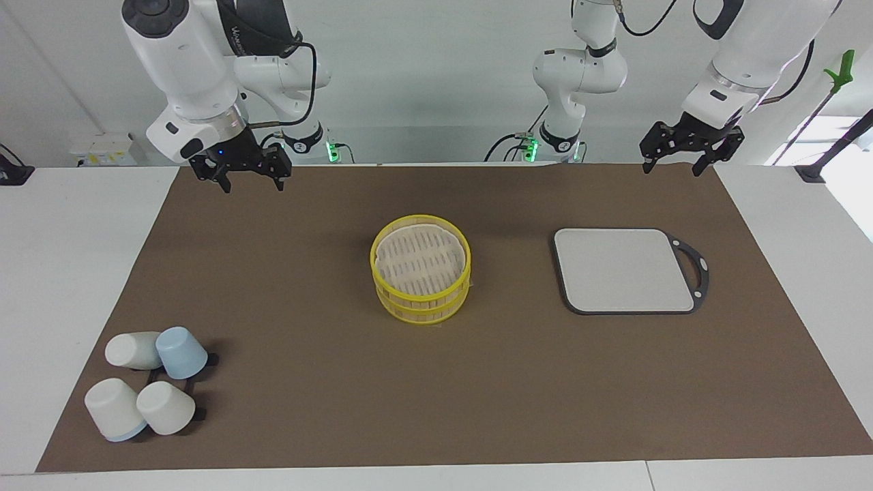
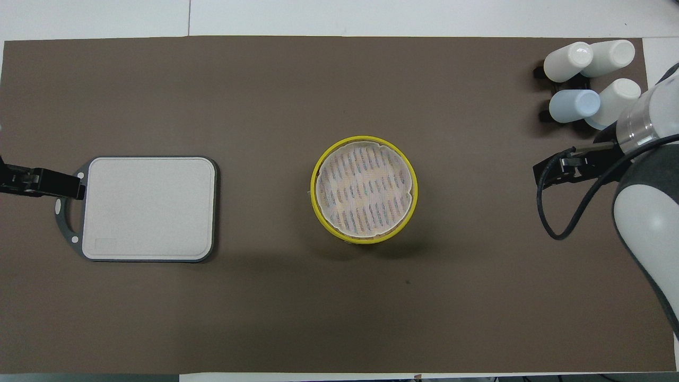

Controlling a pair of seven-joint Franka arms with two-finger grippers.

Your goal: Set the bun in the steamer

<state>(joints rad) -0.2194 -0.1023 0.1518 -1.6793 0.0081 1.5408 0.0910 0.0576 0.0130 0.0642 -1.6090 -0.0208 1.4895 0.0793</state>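
No bun shows in either view. A yellow-rimmed basket lined with white paper sits at the middle of the brown mat, stacked on a second yellow basket whose floor is hidden. No bare slatted steamer floor is in view. The stack also shows in the overhead view. My right gripper hangs open and empty over the mat's edge nearest the robots, at the right arm's end. My left gripper hangs open and empty over the same edge at the left arm's end.
A grey board with a dark handled rim lies toward the left arm's end, also in the overhead view. Several white and pale blue cups lie on a black rack at the right arm's end, farthest from the robots.
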